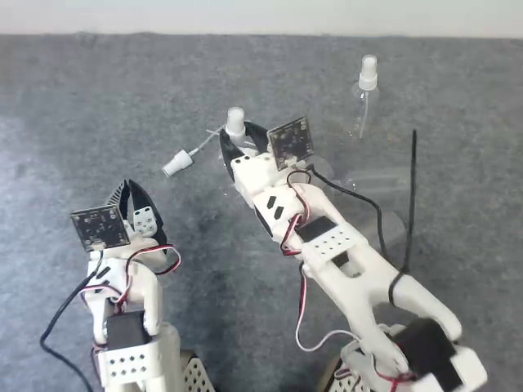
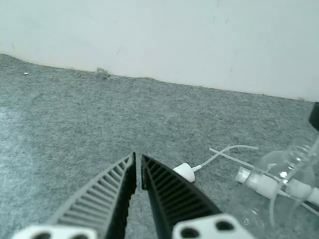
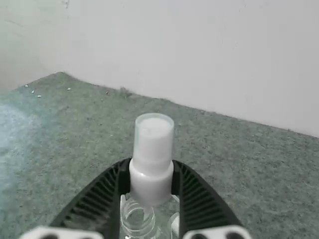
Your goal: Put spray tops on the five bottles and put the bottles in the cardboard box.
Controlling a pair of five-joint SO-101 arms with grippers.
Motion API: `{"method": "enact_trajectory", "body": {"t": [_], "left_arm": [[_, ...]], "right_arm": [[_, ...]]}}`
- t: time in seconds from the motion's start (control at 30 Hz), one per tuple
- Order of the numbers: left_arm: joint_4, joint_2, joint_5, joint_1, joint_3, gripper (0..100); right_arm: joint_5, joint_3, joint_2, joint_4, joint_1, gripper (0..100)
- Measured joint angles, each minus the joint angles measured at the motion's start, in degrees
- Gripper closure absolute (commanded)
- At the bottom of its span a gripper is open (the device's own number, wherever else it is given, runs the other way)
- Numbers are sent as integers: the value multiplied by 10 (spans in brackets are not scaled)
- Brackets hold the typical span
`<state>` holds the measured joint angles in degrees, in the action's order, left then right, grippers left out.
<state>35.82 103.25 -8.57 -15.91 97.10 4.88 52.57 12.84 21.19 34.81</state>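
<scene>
My right arm stretches forward over the grey carpet (image 1: 73,98), the right gripper (image 3: 152,170) clamped on a spray top (image 3: 153,144) by its collar. The left gripper (image 2: 138,162) sits low, pinched together and empty, near a loose spray top (image 2: 185,173).

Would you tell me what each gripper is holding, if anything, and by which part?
The right gripper grips the white spray top by its lower collar, above a clear bottle; the left gripper holds nothing.
</scene>
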Motion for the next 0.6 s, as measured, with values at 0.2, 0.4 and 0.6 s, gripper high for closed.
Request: {"method": "enact_trajectory", "body": {"t": [0.2,0.4,0.6], "left_arm": [[0,0,0,0,0,988],[0,0,0,0,0,988],[0,0,0,0,0,988]], "right_arm": [[-9,0,-24,14,10,993],[-12,0,-24,14,25,993],[-12,0,-25,14,26,993]]}}
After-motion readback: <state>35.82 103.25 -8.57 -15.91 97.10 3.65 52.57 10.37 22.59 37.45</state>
